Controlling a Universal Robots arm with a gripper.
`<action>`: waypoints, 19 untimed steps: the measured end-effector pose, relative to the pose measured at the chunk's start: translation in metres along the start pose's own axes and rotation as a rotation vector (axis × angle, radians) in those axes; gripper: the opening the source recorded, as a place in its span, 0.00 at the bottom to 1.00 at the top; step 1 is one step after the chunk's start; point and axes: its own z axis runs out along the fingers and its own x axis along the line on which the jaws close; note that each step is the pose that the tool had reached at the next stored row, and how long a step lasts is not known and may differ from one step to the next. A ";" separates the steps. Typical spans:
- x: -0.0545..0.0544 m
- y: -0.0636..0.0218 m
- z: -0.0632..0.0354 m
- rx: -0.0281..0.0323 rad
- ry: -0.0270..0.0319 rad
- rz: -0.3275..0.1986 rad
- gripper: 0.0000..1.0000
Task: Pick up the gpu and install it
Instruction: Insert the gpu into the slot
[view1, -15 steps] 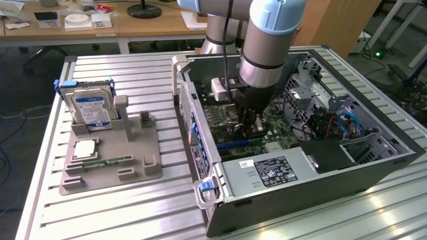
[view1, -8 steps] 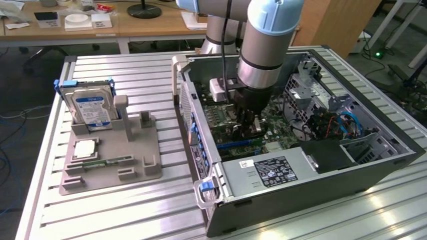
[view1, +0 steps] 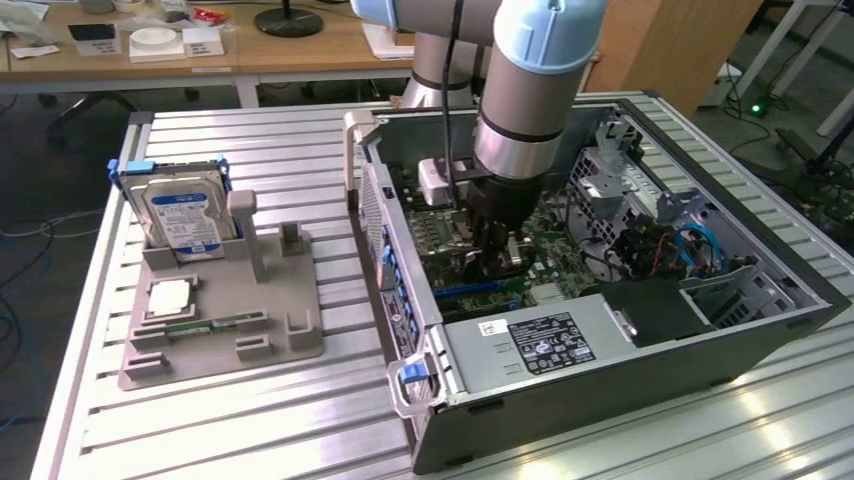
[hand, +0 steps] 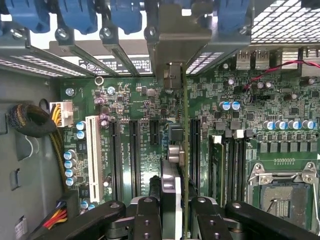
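Pickup's done: the gripper is half-closed, pinching the gpu edge-on, bracket at the rear slot openings, right over the motherboard between its expansion slots. Doesn't look fully seated yet.

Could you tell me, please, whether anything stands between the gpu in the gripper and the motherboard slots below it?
Nothing visible does. The gpu hangs edge-on from the gripper over the motherboard, with no cable crossing beneath it.

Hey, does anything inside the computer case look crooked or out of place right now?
Nothing stands out. The thin dark green circuit card stands edge-on, straight between the black slots of the green motherboard, held in the pincer. Nothing looks damaged.
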 end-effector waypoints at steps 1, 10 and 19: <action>0.000 0.0004 0.0001 0.0000 0.0000 0.000 0.28; 0.000 0.0026 0.0013 0.0001 -0.0005 0.000 0.28; 0.000 0.0027 0.0037 -0.0001 -0.0025 0.000 0.28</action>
